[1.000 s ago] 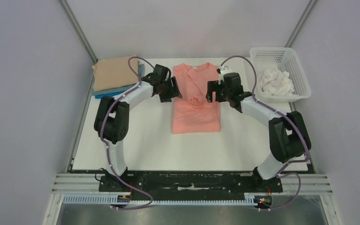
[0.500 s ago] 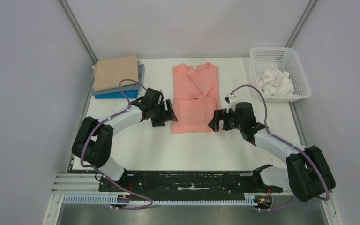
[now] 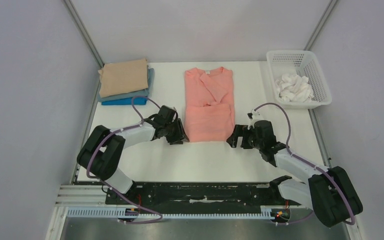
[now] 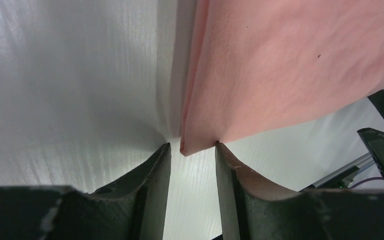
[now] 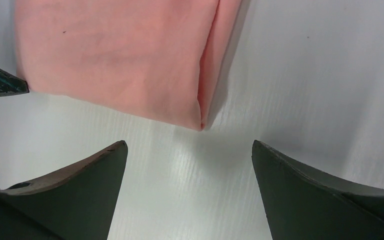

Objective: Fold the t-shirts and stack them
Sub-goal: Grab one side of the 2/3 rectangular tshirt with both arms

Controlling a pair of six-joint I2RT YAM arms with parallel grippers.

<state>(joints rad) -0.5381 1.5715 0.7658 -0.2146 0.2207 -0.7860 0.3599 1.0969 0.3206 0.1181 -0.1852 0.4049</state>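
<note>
The salmon-pink t-shirt (image 3: 208,107) lies flat mid-table, sleeves folded in, collar at the far end. My left gripper (image 3: 180,136) is at its near left corner. In the left wrist view the gripper (image 4: 192,147) is open with a narrow gap, and the shirt's (image 4: 290,60) corner sits just between the fingertips, not clamped. My right gripper (image 3: 232,140) is at the near right corner. In the right wrist view it (image 5: 189,145) is wide open, with the shirt's (image 5: 120,60) corner just beyond the tips. Folded tan, grey-blue and bright blue t-shirts (image 3: 125,80) are stacked at the back left.
A white mesh basket (image 3: 310,62) holding white cloth (image 3: 292,87) stands at the back right. Bare white table (image 3: 210,162) lies between the shirt's near hem and the arm bases. Grey walls close in both sides.
Both arms pulled back from the shirt's folded sleeves near its middle to its near corners and dropped low to the table. The shirt lies where it was.
</note>
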